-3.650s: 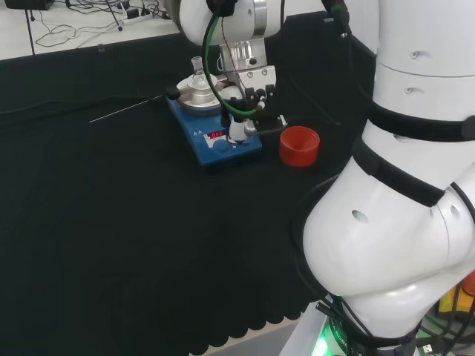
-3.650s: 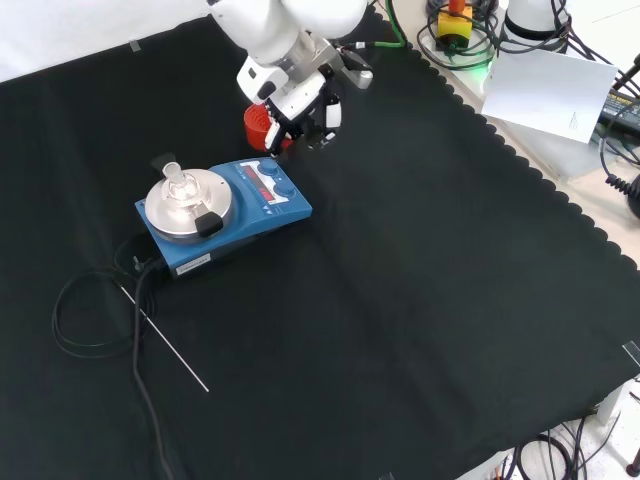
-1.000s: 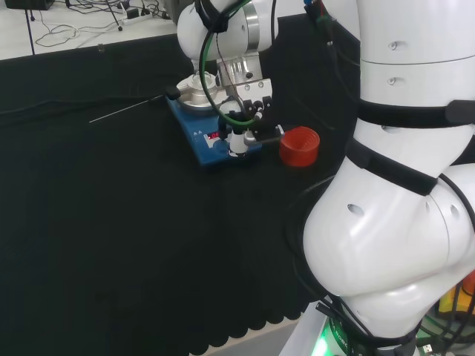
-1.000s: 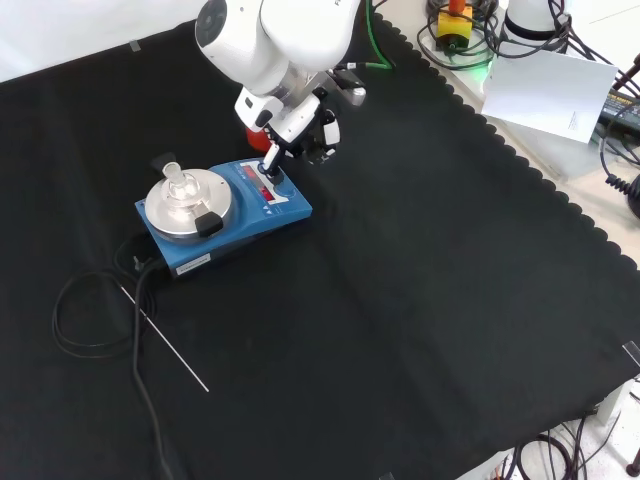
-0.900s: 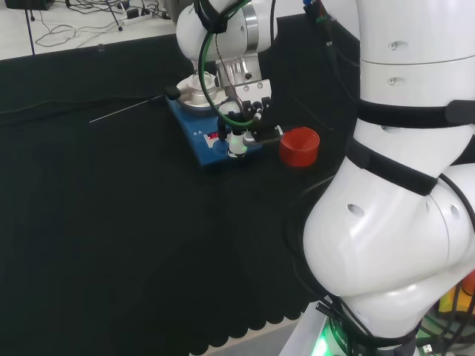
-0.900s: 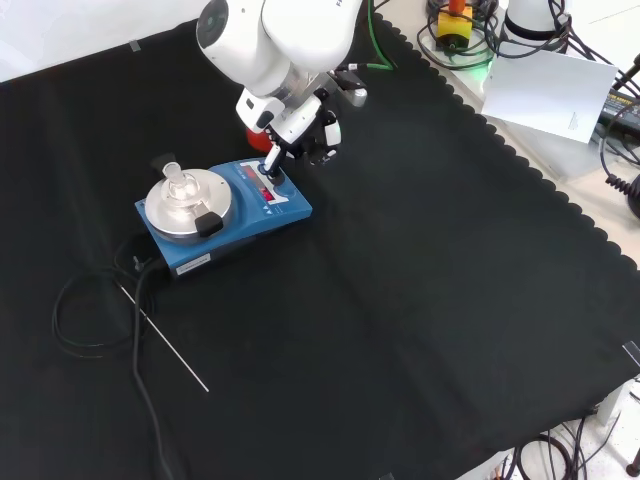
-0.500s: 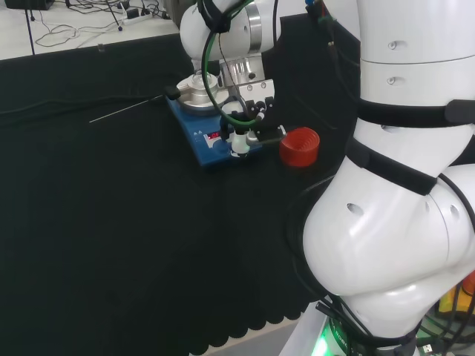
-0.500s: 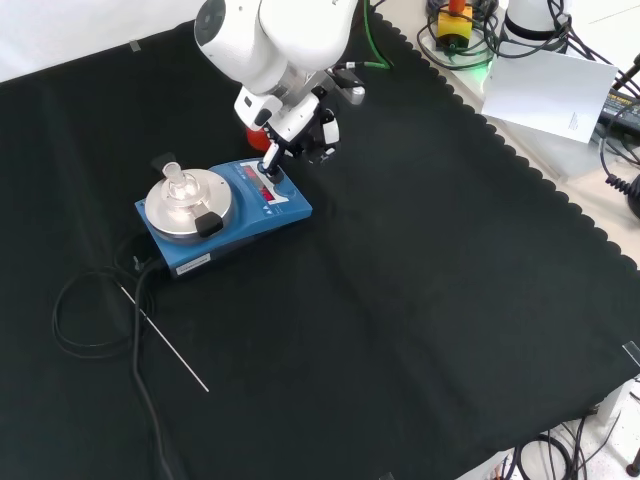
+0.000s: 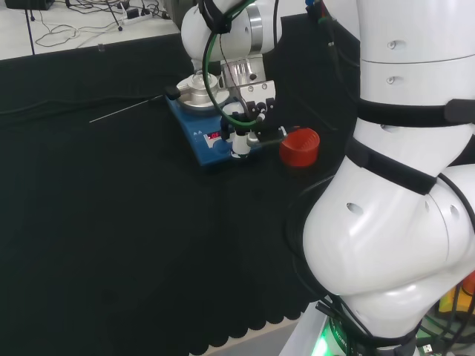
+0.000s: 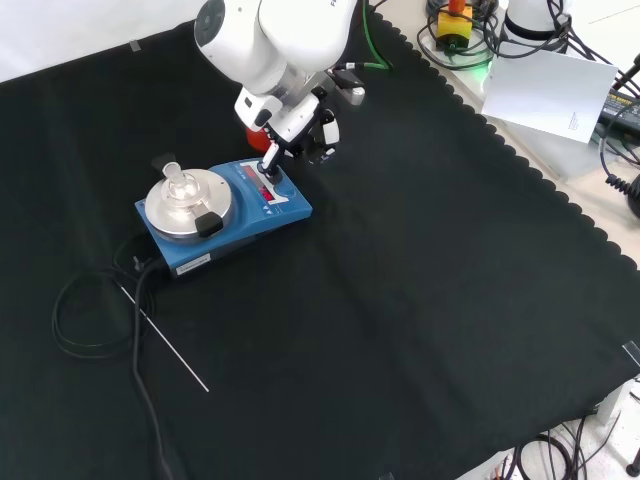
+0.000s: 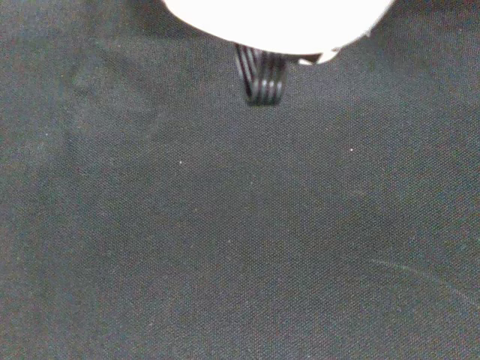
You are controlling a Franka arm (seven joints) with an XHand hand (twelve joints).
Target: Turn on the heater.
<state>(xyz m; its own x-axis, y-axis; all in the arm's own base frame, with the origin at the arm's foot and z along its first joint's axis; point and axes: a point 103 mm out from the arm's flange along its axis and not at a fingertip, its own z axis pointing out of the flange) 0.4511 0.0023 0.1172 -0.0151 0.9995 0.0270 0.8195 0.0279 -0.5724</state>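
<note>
A black cloth (image 10: 420, 300) with a scalloped edge covers the bench, lit evenly from above. In the front view, a white sheet of paper (image 10: 548, 93) lies on the pale surface beyond the cloth's right edge, beside tangled black cables (image 10: 618, 150). In the head view, a white tabletop (image 9: 67, 26) behind the cloth carries loose cables and a power strip (image 9: 141, 16).
</note>
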